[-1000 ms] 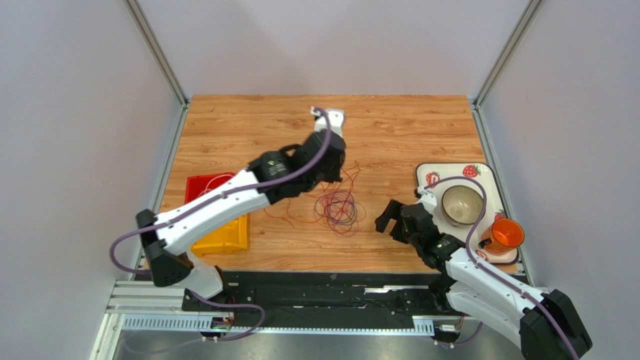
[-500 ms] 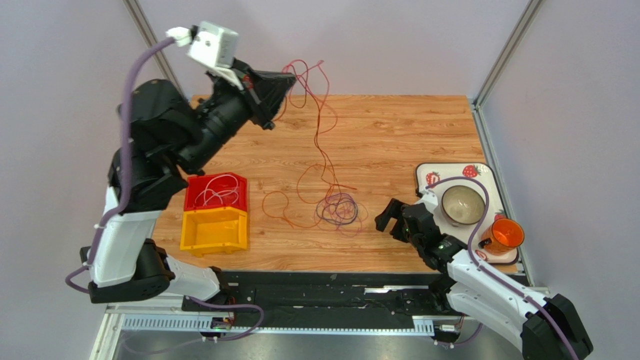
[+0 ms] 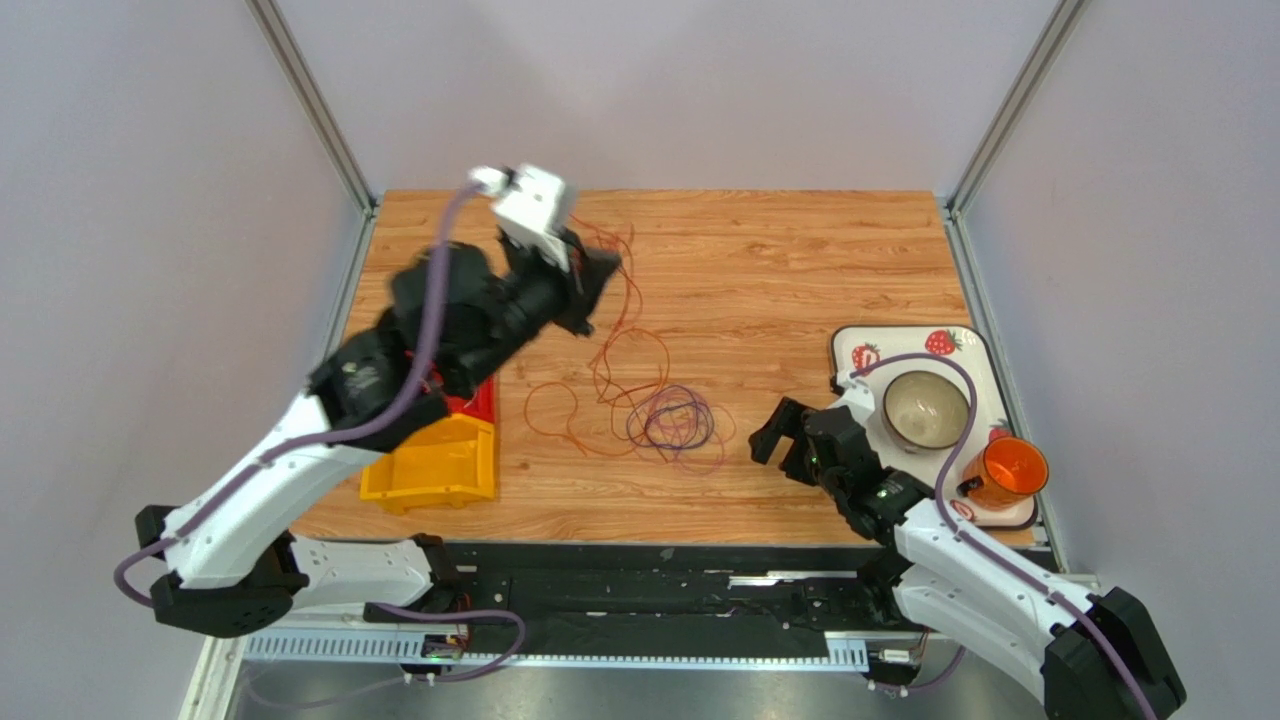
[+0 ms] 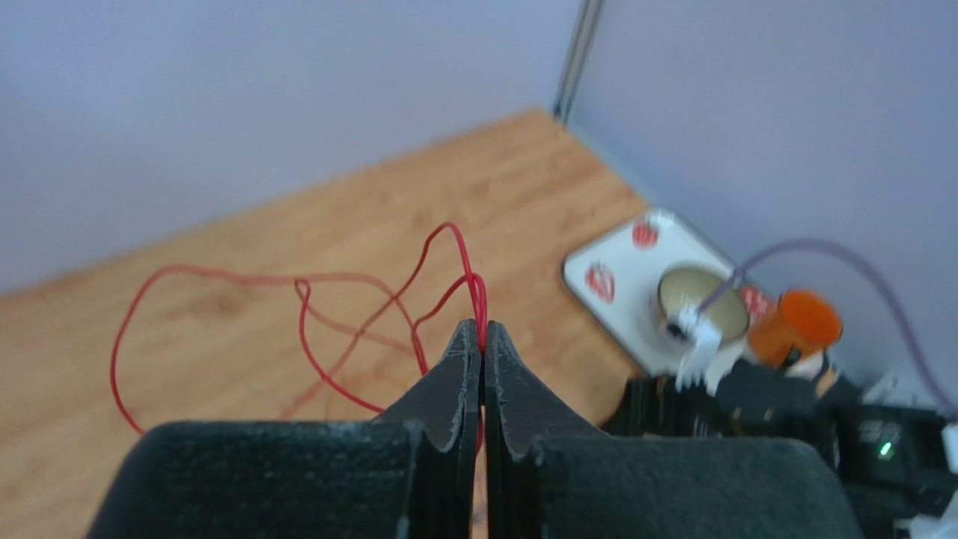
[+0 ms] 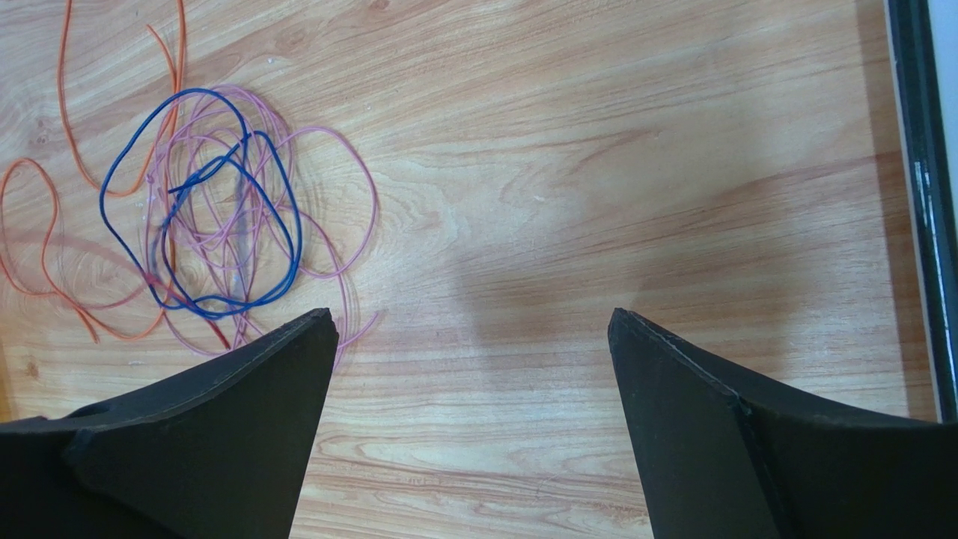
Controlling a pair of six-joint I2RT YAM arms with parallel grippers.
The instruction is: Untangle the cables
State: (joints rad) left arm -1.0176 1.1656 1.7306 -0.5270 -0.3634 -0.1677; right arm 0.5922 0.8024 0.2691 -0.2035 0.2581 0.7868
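The cables [image 3: 670, 419] lie in a loose tangle on the wooden table: blue [image 5: 231, 197], pink [image 5: 337, 191] and orange [image 5: 51, 253] wires in the right wrist view. A thin red wire [image 4: 433, 270] rises out of the tangle. My left gripper [image 4: 484, 329] is shut on it, and it loops out beyond the tips. In the top view the left gripper [image 3: 598, 273] hangs above the table, up and left of the tangle. My right gripper [image 3: 781, 432] stands open just right of the tangle, low over bare wood [image 5: 472, 326], holding nothing.
A yellow bin [image 3: 439, 465] and a red bin [image 3: 480, 399], partly hidden by the left arm, sit at the left. A white strawberry tray [image 3: 906, 345] with a bowl [image 3: 923, 408] and an orange cup [image 3: 1011, 470] stands at the right, behind the right arm.
The left arm lifted a red wire high out of the tangle, then came down and right with it. The right arm has stayed put and open.
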